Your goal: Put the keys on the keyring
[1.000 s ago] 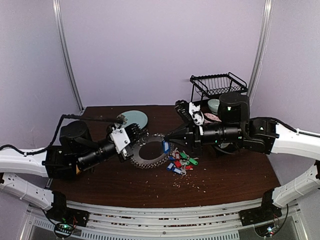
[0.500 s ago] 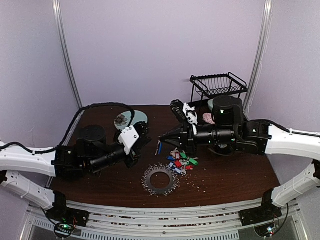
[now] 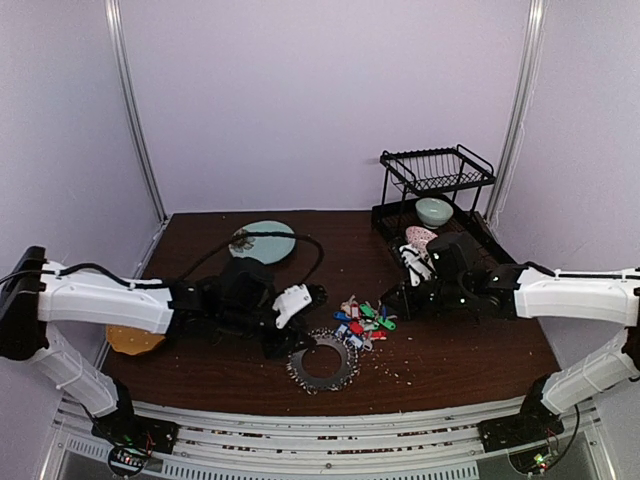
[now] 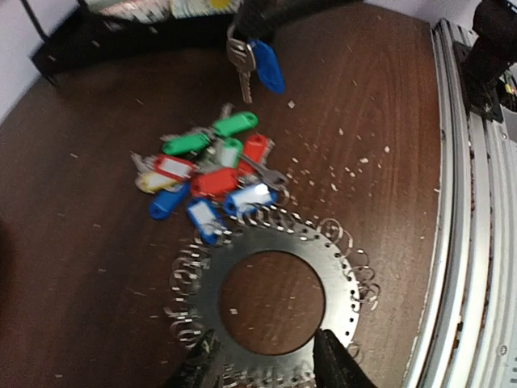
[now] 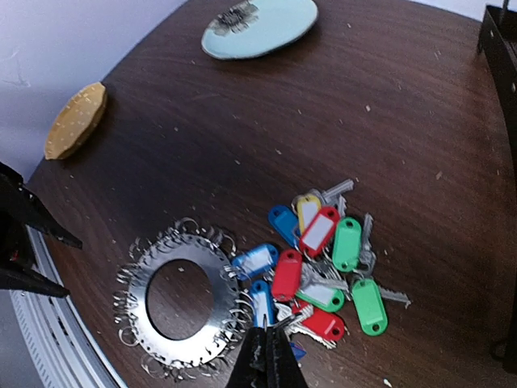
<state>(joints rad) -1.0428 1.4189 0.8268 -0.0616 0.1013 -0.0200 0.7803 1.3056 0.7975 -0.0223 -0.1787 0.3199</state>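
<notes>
We lost the keyring [image 3: 322,361]
It now lies flat under our left gripper's [image 4: 266,361] spread fingers; right gripper [image 5: 266,356] clamps a blue key [image 4: 262,65], unthreaded.

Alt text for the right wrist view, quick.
A pile of colour-tagged keys lies on a dark wooden table beside a flat metal keyring. The right gripper, fingers together, is at the pile's near edge.

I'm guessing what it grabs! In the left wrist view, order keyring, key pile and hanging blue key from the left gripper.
From the left gripper:
1. keyring, by its fingers, bottom.
2. key pile, just beyond, middle left.
3. blue key, hanging at the top.
</notes>
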